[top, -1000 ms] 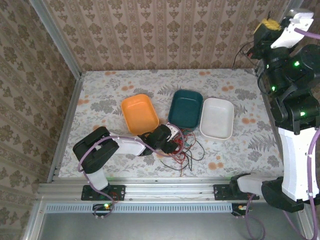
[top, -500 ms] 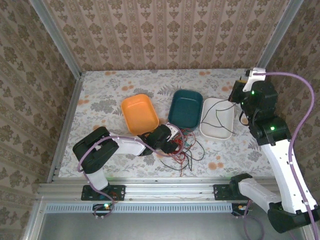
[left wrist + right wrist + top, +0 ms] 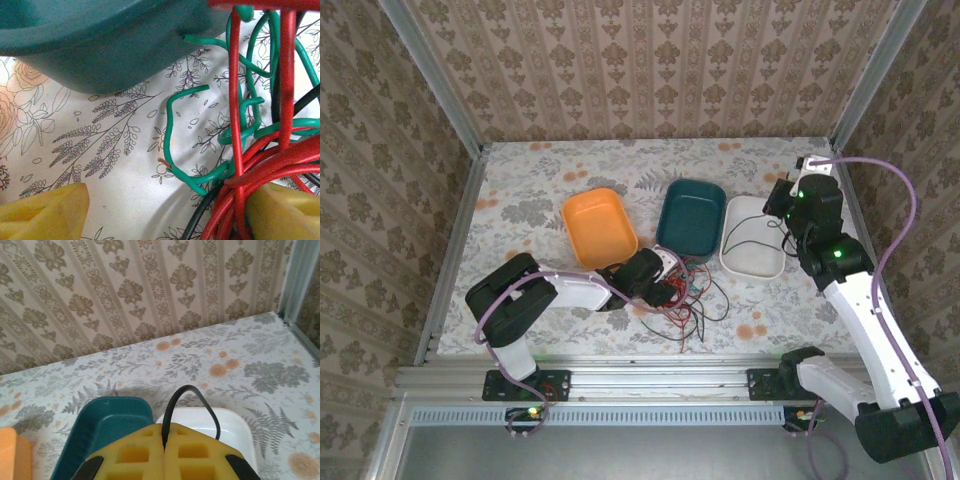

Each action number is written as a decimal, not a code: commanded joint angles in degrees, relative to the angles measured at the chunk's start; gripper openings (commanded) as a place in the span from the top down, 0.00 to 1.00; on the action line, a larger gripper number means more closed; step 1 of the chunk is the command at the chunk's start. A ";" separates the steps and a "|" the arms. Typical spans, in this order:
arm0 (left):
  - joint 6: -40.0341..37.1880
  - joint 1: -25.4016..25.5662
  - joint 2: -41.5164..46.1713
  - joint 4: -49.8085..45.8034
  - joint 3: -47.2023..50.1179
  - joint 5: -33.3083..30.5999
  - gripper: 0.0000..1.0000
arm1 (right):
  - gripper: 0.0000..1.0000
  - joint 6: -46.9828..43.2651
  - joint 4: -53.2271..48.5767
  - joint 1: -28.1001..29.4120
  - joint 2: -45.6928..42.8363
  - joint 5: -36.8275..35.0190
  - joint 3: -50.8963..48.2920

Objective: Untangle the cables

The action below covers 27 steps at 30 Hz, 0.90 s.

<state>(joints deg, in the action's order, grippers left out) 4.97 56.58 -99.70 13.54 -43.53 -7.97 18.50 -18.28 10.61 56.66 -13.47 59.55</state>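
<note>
Right gripper [image 3: 164,440] is pinched shut on the black cable [image 3: 187,386]. The cable's slack droops into the white tray [image 3: 760,266] directly below it, so the drop is lined up. The red/green/black tangle [image 3: 688,296] lies on the table against the teal tray [image 3: 690,215] near edge. Left gripper [image 3: 165,212] is on it, jaws spread, nothing clamped. Left arm is far nearer. No readable text.

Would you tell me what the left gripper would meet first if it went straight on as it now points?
Can't be told for sure. A green cable curls just ahead of the open left gripper; behind it stands the wall of the teal tray. Height is unclear, so it might meet a cable or the table top first, or pass over them.
</note>
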 commanded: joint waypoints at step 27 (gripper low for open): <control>-0.69 -0.46 -1.46 -9.95 0.70 -3.28 0.18 | 1.00 15.27 3.71 4.02 1.99 -14.67 -13.74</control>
<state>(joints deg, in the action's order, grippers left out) 5.41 56.58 -99.68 12.84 -43.88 -8.01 31.40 -13.17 14.87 59.42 -21.21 47.42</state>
